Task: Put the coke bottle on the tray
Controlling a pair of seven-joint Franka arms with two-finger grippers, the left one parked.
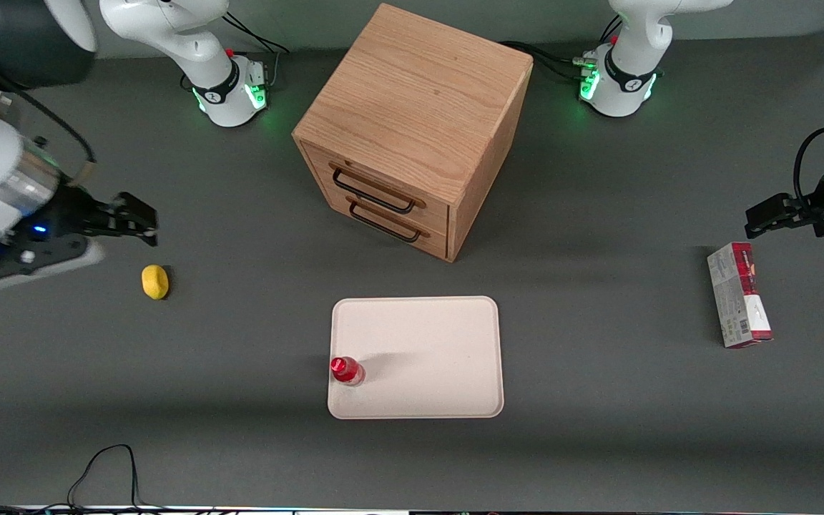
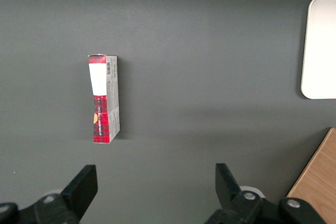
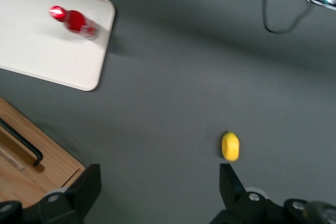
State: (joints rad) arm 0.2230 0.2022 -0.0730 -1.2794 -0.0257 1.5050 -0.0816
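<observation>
Dark grey tabletop carries a large cream rectangular tray; the small red coke bottle stands upright on its edge nearest the working arm. Well apart, the black two-finger gripper hovers near a yellow lemon-like object, fingers spread wide, holding nothing.

Front view overhead; wrist views look down, sharing tray.

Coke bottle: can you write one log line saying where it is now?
coke bottle: upright on tray, near its edge | tool: open, empty, above table near lemon, far from tray | placement: looks done
</observation>
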